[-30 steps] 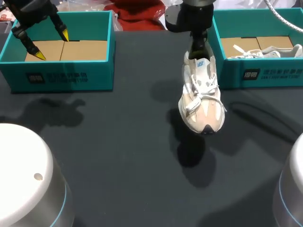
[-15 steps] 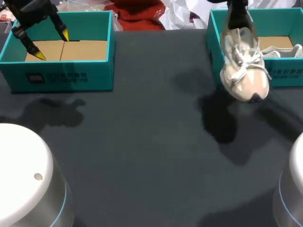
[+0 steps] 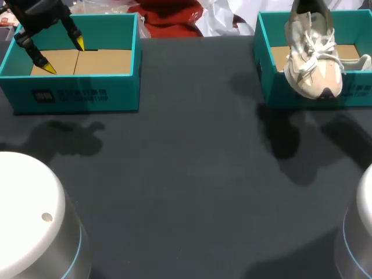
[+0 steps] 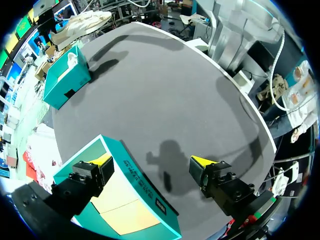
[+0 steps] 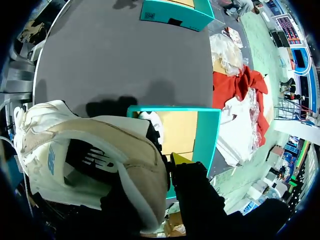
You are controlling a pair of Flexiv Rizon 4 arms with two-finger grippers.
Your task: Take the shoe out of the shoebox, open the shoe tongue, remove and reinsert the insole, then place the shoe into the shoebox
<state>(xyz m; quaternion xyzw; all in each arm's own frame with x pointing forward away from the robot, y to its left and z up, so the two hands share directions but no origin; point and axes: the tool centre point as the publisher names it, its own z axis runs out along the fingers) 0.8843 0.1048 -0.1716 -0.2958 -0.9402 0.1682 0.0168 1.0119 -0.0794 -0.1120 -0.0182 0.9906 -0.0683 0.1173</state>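
Right end effector (image 5: 161,167) gripping the heel of the shoe (image 3: 314,58), which hangs toe-down above the front wall of the right shoebox (image 3: 264,81); a second shoe (image 3: 356,61) lies inside. Left end effector (image 3: 63,56), fingers spread apart, held over the left shoebox (image 3: 81,96) on the dark tabletop (image 3: 186,174).
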